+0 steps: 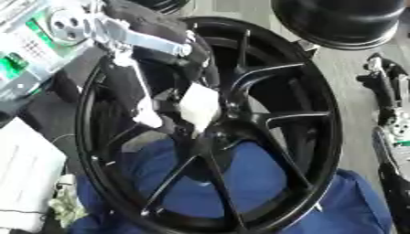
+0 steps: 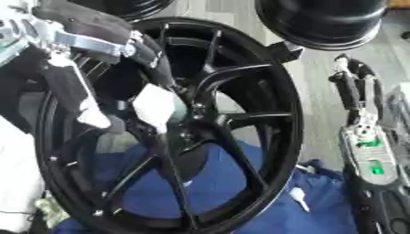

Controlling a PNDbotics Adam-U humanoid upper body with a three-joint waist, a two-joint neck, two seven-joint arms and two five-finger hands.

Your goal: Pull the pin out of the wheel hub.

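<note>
I see the wheel [image 1: 308, 137] filling most of my view: a glossy black alloy rim with thin, paired spokes fanning out from the hub [image 1: 228, 130], standing tilted over a rumpled blue cloth [image 1: 256, 183] that shows through the spoke gaps; my left hand [image 1: 172, 59], black with silver metal links, comes in from eleven o'clock and reaches down onto the hub; a pale, chunky, roughly cube-shaped block [image 1: 198, 106] sits right at its fingertips, just at ten o'clock of the hub's centre, though I cannot tell whether the fingers pinch it or only touch it; I cannot make out the pin itself; my right hand [image 2: 356, 98] hangs idle at three o'clock, its fingers bent.
</note>
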